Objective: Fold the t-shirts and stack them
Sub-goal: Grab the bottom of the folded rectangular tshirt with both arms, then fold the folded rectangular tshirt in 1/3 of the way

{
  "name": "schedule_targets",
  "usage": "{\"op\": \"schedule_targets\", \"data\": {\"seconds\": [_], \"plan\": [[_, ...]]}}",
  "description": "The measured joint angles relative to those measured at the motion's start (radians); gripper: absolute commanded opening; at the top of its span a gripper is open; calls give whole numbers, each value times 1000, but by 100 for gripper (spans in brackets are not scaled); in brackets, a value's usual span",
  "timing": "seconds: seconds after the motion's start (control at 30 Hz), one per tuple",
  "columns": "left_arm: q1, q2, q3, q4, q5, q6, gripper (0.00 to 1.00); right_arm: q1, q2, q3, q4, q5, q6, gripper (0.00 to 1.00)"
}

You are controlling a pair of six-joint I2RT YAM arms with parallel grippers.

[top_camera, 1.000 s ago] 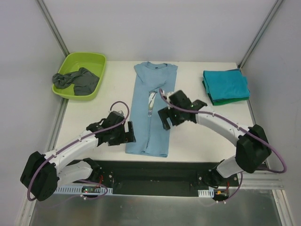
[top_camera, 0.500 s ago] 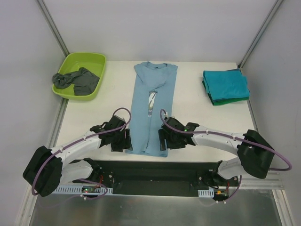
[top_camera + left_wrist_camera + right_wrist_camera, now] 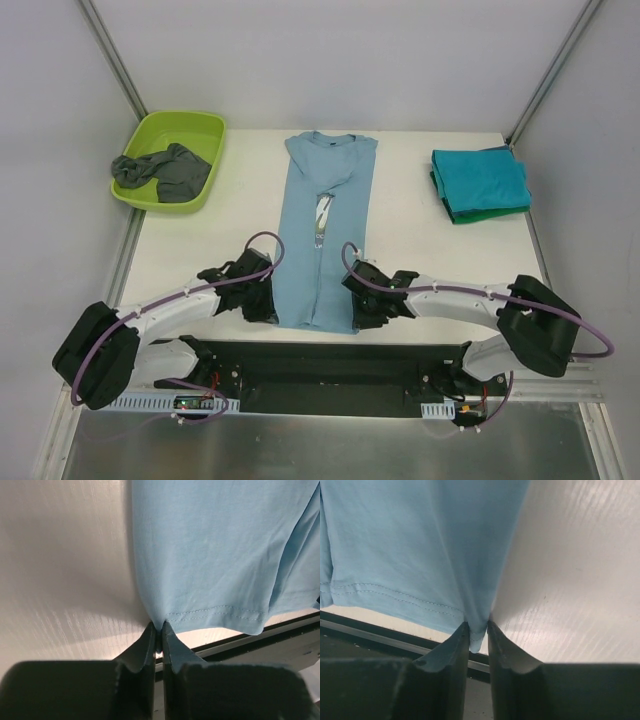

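At far left, the dark grey tee (image 3: 165,172) lies bunched in the lime-green tub (image 3: 190,128), not yet folded. Your left gripper (image 3: 158,626) is pinched tight on the left hem corner of the light blue tee (image 3: 322,215), a long strip down the table (image 3: 200,250) middle. Your right gripper (image 3: 478,626) is closing on the right hem corner. Once you have 2 matched holds, you can probably lift the hem evenly toward the collar. At far right, the teal and green tees (image 3: 480,178) sit folded in 1 stack.

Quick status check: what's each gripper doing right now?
Left gripper: closed, pinching the light blue t-shirt at a hem corner.
Right gripper: closing on that shirt's other hem corner.
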Motion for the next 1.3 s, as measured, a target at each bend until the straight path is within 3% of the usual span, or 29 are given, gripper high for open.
{"op": "schedule_targets", "data": {"seconds": [0.07, 0.27, 0.5, 0.77, 1.0, 1.3], "plan": [[-2, -2, -4, 7, 1, -3, 0, 0, -17, -26, 19, -5, 13, 0], [-2, -63, -31, -10, 18, -6, 0, 1, -93, -112, 92, -36, 25, 0], [-24, -249, -86, -93, 86, -30, 0, 24, -272, -257, 142, -138, 43, 0], [-34, -351, -26, -109, 108, -31, 0, 6, -371, -233, 131, -178, -11, 0], [23, -187, 204, -54, -1, 8, 0, -193, -336, -18, 103, -177, -193, 0], [195, 182, 499, 68, -3, 137, 0, -401, -71, 294, 105, -146, -425, 0]]}}
